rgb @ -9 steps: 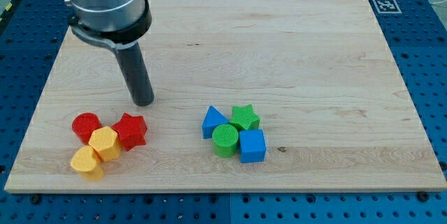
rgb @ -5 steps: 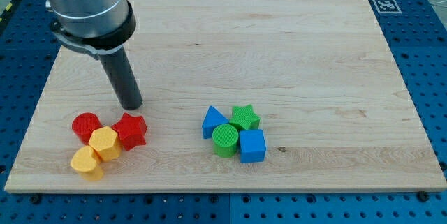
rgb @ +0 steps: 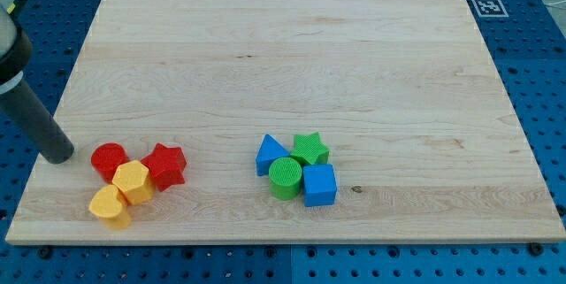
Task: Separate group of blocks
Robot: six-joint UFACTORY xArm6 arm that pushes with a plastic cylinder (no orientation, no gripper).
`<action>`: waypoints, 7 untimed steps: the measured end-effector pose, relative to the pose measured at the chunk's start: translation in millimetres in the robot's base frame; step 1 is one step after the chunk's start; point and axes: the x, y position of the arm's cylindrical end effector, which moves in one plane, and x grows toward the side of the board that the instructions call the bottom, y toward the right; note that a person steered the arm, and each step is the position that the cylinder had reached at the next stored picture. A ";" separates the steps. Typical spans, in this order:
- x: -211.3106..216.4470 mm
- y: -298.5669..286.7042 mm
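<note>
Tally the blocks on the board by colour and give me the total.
Red: 2, the red cylinder and red star
Yellow: 2, two yellow blocks
Blue: 2, the blue triangle and blue cube
Green: 2, the green star and green cylinder
Total: 8

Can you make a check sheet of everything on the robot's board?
Surface: wooden board on a blue pegboard.
Job's things: left group, red cylinder, red star, two yellow blocks, touching. Right group, blue triangle, green star, green cylinder, blue cube, touching.
Clutter: nothing seen.
Pincer: none; my tip is left of the red cylinder, apart.
Cables: nothing seen.
Surroundings: square marker at the board's top right.
</note>
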 end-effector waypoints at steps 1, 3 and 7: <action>12.1 17.5; 20.6 42.9; 42.4 96.2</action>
